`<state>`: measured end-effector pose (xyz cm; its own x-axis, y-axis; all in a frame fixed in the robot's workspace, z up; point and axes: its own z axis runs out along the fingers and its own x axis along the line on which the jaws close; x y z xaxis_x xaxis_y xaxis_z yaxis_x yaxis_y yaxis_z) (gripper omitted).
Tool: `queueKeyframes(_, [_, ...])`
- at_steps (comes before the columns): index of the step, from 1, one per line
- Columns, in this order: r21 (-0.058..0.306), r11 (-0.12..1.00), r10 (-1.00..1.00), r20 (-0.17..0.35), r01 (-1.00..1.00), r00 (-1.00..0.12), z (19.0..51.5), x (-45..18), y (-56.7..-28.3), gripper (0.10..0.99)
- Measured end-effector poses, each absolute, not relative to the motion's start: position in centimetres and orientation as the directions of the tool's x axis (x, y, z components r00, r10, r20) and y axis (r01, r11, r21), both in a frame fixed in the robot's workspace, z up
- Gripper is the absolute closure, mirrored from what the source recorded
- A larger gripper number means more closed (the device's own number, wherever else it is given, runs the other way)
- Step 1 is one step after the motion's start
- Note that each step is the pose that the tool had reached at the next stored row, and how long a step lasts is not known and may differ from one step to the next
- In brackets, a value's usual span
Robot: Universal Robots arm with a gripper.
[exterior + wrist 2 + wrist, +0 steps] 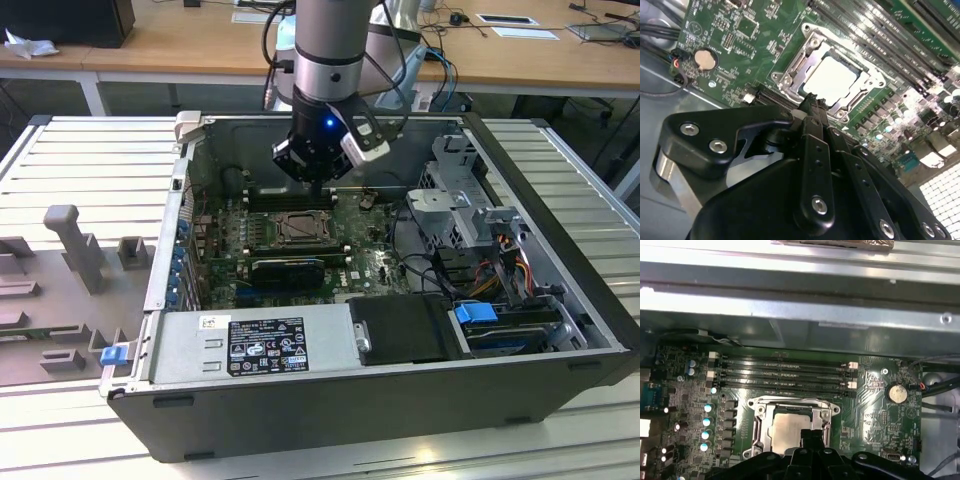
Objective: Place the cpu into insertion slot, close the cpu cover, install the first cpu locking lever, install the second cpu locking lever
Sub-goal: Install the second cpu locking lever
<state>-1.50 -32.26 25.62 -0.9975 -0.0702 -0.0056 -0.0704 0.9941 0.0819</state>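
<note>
Gripper (812,102): fingers drawn together, holding nothing, tips just above socket edge | cpu (834,78): seated in insertion slot (791,429), pale face up | cpu cover (812,47): metal frame lying around chip | Site: green motherboard (370,255) inside open computer case (400,400) | Nearby: memory slots (785,375), coin battery (705,59)

Claw (812,437) body covers the lower edge of the cpu (790,432) and the cpu cover (757,405) in the first wrist view. In the exterior view, frame centre, the insertion slot (300,228) is too small to tell its levers. Arm cut off at the top edge.
</note>
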Motion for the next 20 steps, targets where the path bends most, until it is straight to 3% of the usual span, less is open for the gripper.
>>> queueKeyframes(10, [0.084, 0.994, -0.07, -0.002, -0.07, -0.998, 25.6, -1.5, -34.0, 0.98])
queueKeyframes(14, [0.107, 0.992, -0.07, 0.008, -0.069, -0.998, 25.5, -1.5, -35.6, 0.98])
queueKeyframes(20, [0.11, 0.991, -0.078, 0.008, -0.077, -0.997, 24.4, -1.5, -36.7, 0.98])
